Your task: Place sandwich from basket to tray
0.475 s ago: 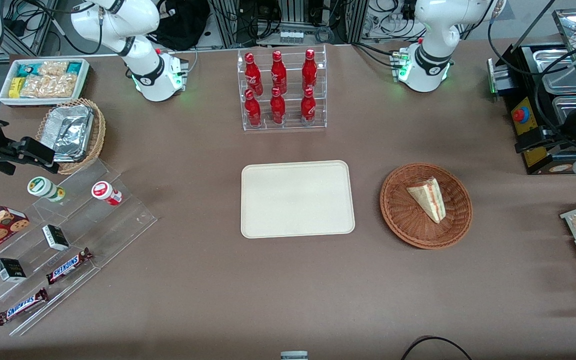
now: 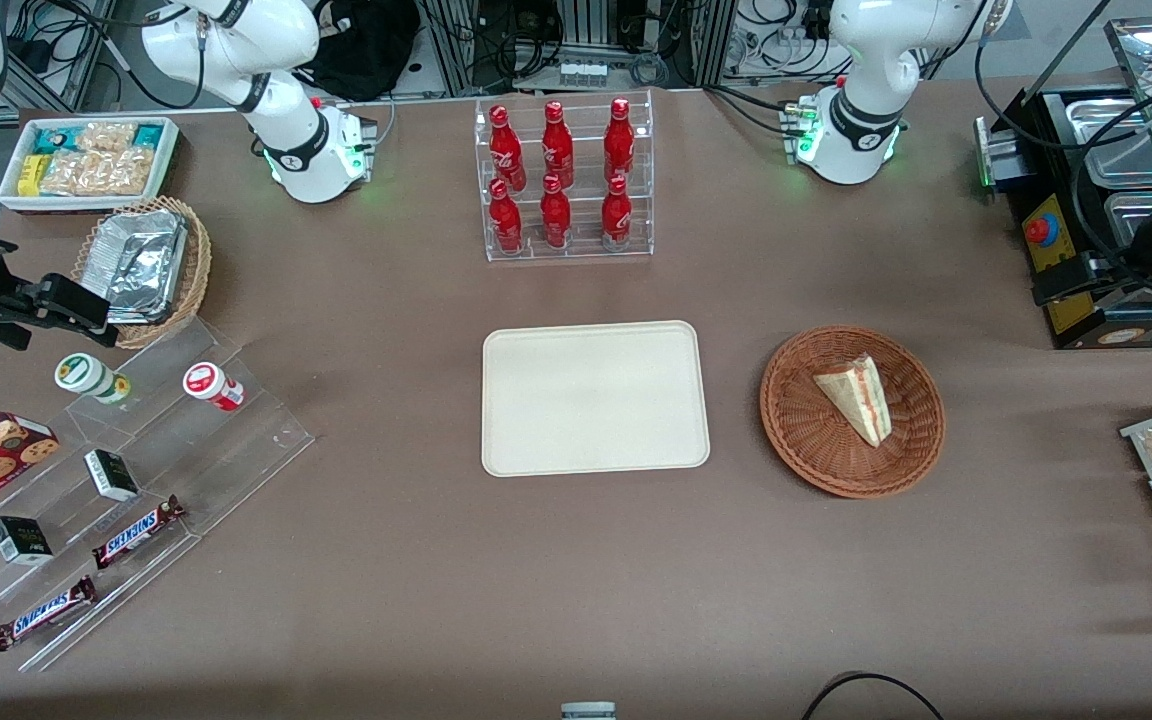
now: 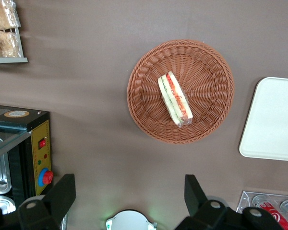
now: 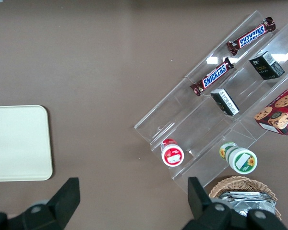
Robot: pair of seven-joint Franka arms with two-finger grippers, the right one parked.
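Front view: a brown table (image 2: 576,560) holds a flat cream tray (image 2: 595,397) at its middle, with nothing on it. Just beside the tray, toward the working arm's end of the table, sits a round reddish-brown wicker basket (image 2: 852,411). 1 triangular sandwich (image 2: 858,397) lies inside the basket, apart from the tray. Farther from the camera than the tray stands a clear rack of 6 red bottles (image 2: 562,178).

Left wrist view: the gripper (image 3: 129,196) hangs high above the table, well apart from the basket (image 3: 180,91). Its 2 dark fingers (image 3: 62,194) are spread wide and hold nothing. The sandwich (image 3: 174,98) rests in the basket's middle, its red and green filling showing. A corner of the tray (image 3: 271,120) lies near the basket.
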